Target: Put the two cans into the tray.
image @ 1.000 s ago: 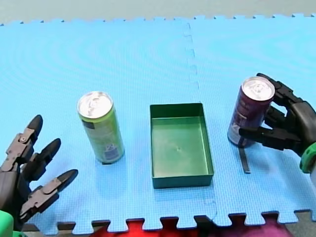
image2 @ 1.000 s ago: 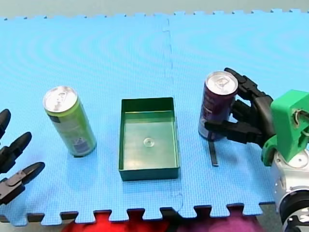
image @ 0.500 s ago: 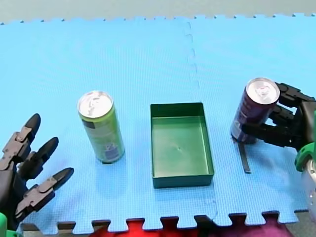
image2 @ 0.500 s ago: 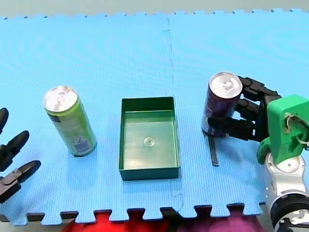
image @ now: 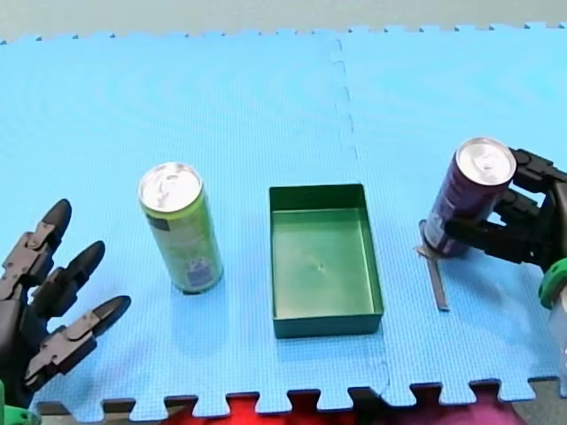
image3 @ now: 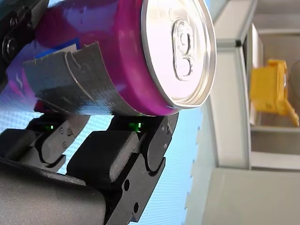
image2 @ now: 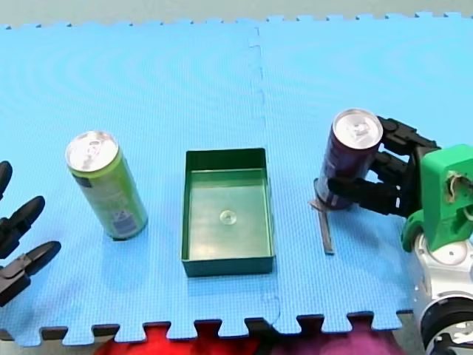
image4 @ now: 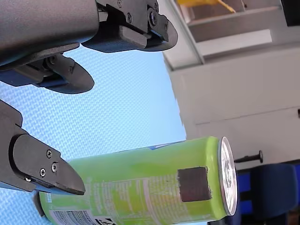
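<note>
Purple can (image: 469, 199): right of the tray (image: 317, 189), apart from its right wall. The right hand (image: 523, 226) has it, fingers (image3: 117, 154) curled round the far side of the body and a thumb crossing low on the front. A side wrap at mid-height leaves the top and base free, which would suit lowering it upright into the tray.

The can is tilted, top leaning away from the tray. Whether the base has cleared the mat (image: 221, 106) I cannot tell. A dark strip (image: 436, 283) lies on the mat under and in front of it, perhaps marking the start position.

Green can (image: 182, 230): upright on the mat, left of the tray, ungrasped.

Left hand (image: 49, 301): further left of the tray than the green can and nearer the front edge, open, holding nothing.

Tray holds no can; judged one carry beginning, one not yet started.
</note>
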